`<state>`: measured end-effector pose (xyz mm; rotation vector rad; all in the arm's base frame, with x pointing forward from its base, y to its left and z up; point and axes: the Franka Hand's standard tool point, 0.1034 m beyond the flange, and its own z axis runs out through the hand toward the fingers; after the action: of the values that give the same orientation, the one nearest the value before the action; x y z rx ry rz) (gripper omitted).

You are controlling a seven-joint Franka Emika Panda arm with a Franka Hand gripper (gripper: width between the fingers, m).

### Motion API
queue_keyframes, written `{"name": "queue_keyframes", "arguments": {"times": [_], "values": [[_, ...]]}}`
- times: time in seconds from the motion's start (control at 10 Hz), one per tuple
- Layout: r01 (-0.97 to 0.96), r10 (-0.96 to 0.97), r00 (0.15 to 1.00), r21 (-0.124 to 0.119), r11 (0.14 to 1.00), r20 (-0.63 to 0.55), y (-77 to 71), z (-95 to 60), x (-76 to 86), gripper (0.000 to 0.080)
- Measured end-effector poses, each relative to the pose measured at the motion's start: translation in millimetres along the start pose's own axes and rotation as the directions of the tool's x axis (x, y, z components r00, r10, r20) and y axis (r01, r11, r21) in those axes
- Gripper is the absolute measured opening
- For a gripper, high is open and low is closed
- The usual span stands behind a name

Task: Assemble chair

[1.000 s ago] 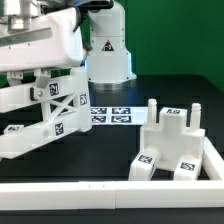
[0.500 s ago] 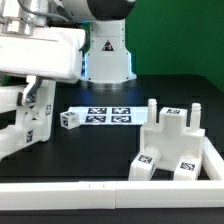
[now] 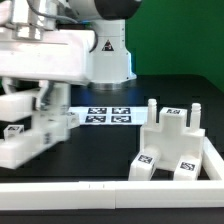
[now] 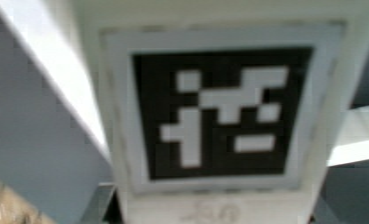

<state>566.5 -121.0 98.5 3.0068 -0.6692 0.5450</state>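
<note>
A: How's the gripper?
B: Pinching 1 tagged chair part, off the table, at the exterior view's left.
A: Other pieces?
B: 1 block rests at that part's right, beside the tag sheet.

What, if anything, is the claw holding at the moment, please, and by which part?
The claw appears to hold a tagged white chair part, gripped near its upper end; the exact contact is hidden from view.

White glossy arm; rounded white base bearing a small dark triangular label.
</note>
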Motion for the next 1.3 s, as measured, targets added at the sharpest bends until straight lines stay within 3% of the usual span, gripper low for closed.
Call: {"name": "queue_keyframes", "arguments": {"times": [0.1, 0.4, 0.6, 0.7, 0.8, 0.9, 1.0, 1.2, 1.3], "values": [[-0.062, 0.062, 0.998, -0.019, 0.998, 0.024, -11.1, 1.2, 1.1, 0.0287], [-0.114, 0.120, 0.992, -0.112, 0.987, 0.046, -33.5, 11.2, -13.3, 0.0287], [-0.150, 0.166, 0.984, -0.195, 0.969, 0.068, -48.7, 17.1, -20.0, 0.0287], [-0.061, 0.093, 0.987, -0.228, 0.972, 0.130, -33.7, 12.3, -16.8, 0.0287], [-0.033, 0.075, 0.985, -0.257, 0.966, 0.157, -14.1, 2.3, 0.3, 0.0287], [0.027, 0.026, 0.985, -0.298, 0.954, 0.172, -3.2, 3.1, 4.0, 0.0287], [0.036, 0.022, 0.985, -0.335, 0.941, 0.169, -4.5, 10.0, -2.4, 0.0287], [0.025, 0.046, 0.983, -0.381, 0.924, 0.175, -17.8, 16.8, -12.4, 0.0287], [0.019, 0.061, 0.983, -0.422, 0.907, 0.174, -21.7, 19.9, -14.6, 0.0287]]}}
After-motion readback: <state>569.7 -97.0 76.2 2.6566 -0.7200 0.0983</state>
